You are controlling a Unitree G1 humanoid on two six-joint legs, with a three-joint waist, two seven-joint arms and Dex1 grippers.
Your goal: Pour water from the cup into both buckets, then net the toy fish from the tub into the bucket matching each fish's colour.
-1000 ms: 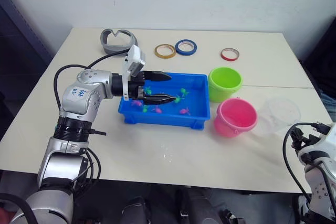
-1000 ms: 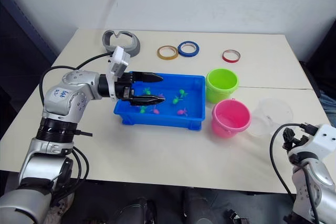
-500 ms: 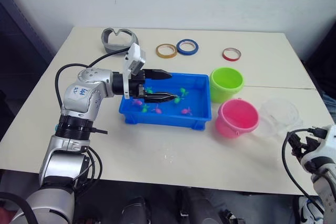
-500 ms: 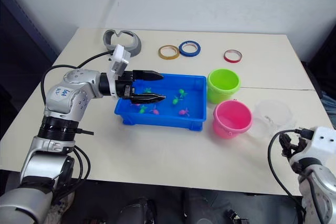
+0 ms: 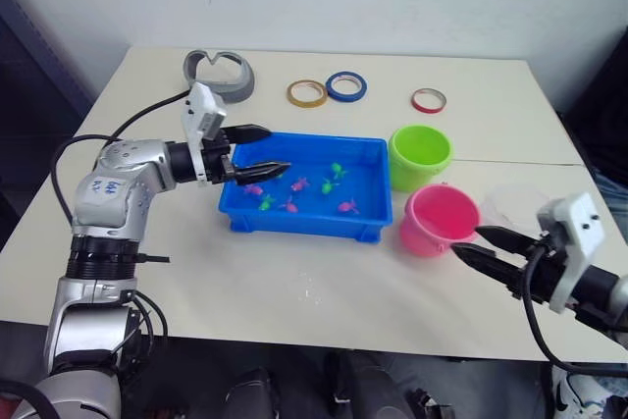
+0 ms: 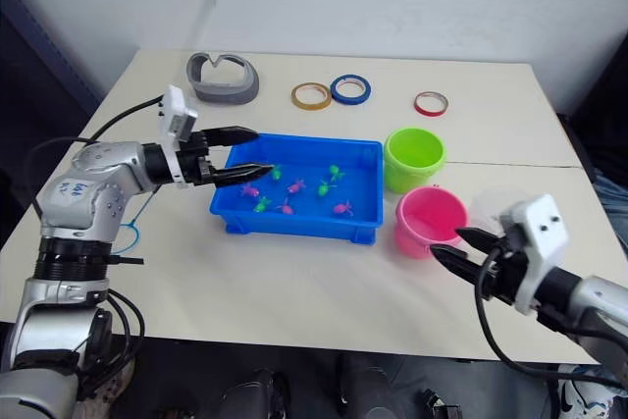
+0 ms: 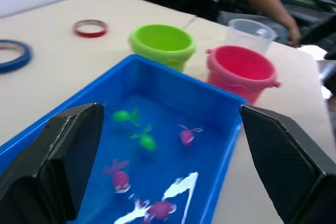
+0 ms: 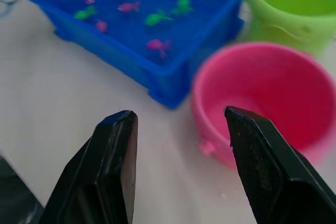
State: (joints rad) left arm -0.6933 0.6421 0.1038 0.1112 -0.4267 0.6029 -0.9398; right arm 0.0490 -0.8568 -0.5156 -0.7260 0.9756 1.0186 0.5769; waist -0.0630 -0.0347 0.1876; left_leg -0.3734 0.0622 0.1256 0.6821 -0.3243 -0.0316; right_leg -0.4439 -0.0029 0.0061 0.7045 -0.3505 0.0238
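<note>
Left gripper gapes empty over tub edge (fish inside); right gripper open, empty, near pink bucket.

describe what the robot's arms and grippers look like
Both arms are silver-grey metal with black joint rings and loose black cables. Each wrist carries a white camera block. The left gripper and right gripper have two tapered black fingers each. A blue handwritten mark sits on the left arm.

Bright, even light across the pale table, soft shadows beside the tub, a glare streak on its water, wrist views blurring close up.
</note>
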